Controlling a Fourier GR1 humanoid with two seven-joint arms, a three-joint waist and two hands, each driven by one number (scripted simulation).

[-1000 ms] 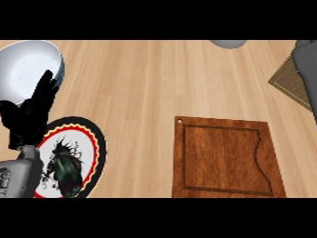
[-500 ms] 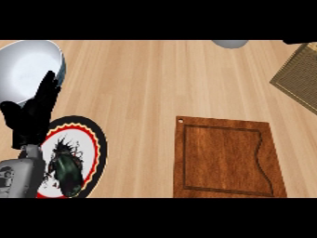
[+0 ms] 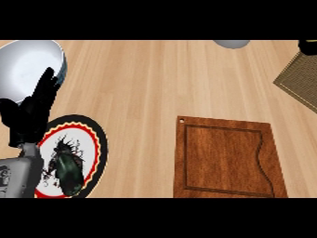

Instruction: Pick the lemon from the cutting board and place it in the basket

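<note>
- One left hand [image 3: 32, 111] at left, fingers straight and relaxed, pointing up, holding nothing.
- Bare wooden cutting board [image 3: 228, 158] low on table [image 3: 154, 83]; lemon unseen.
- Woven basket [image 3: 310, 86] at right edge.
- Grey bowl [image 3: 20, 67], patterned plate [image 3: 95, 144] beside hand.

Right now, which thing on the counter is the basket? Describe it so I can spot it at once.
Start at the dark wooden cutting board in the lower middle, then look up and right to the view's right edge. The basket sits there, partly cut off: a tan, woven-looking square set cornerwise, unlike the smooth board.

Even, bright light, soft shadows, perhaps slight blur toward the edges
</note>
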